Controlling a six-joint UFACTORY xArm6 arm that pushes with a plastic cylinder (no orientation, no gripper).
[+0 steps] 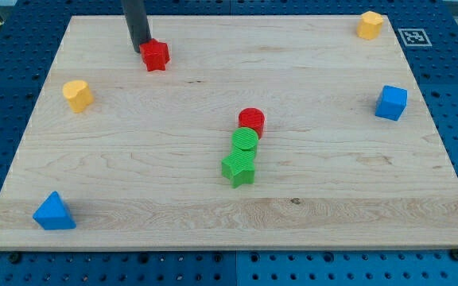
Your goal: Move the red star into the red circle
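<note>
The red star (pixel 156 55) lies near the view's top left on the wooden board (pixel 133 183). My tip (pixel 141 48) stands right at the star's upper left edge, touching or nearly touching it. The red circle (pixel 251 120) lies near the board's middle, well to the lower right of the star. It touches a green circle (pixel 246 141) just below it.
A green star (pixel 238 168) sits below the green circle. A yellow heart-like block (pixel 77 94) is at the left, a blue triangle (pixel 54 212) at the bottom left, a yellow hexagon-like block (pixel 370 25) at the top right, a blue cube (pixel 391 102) at the right.
</note>
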